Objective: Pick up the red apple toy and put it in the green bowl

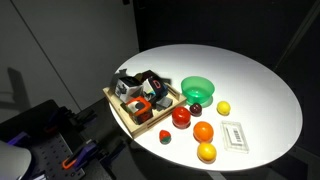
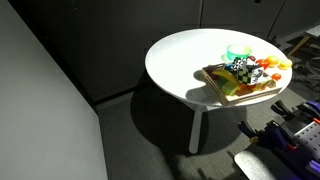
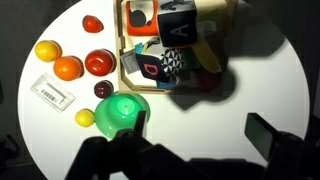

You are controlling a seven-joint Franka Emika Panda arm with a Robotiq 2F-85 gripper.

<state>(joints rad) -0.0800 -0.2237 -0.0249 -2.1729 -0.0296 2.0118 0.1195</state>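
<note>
The red apple toy (image 1: 181, 116) (image 3: 99, 63) sits on the white round table, between the wooden tray and the orange ball (image 1: 203, 131) (image 3: 68, 68). The green bowl (image 1: 197, 88) (image 3: 120, 112) stands empty and upright beside the tray; it also shows in an exterior view (image 2: 238, 52). My gripper (image 3: 200, 127) is open and empty. It hangs high above the bare table, to the side of the bowl and well away from the apple. It does not show in the exterior views.
A wooden tray (image 1: 118, 104) (image 3: 128, 50) holds several toys and blocks. Around the apple lie a small red strawberry piece (image 1: 165, 136), a small dark red fruit (image 1: 195, 107), a yellow lemon (image 1: 223, 108), a yellow-orange fruit (image 1: 206, 152) and a white card (image 1: 235, 135).
</note>
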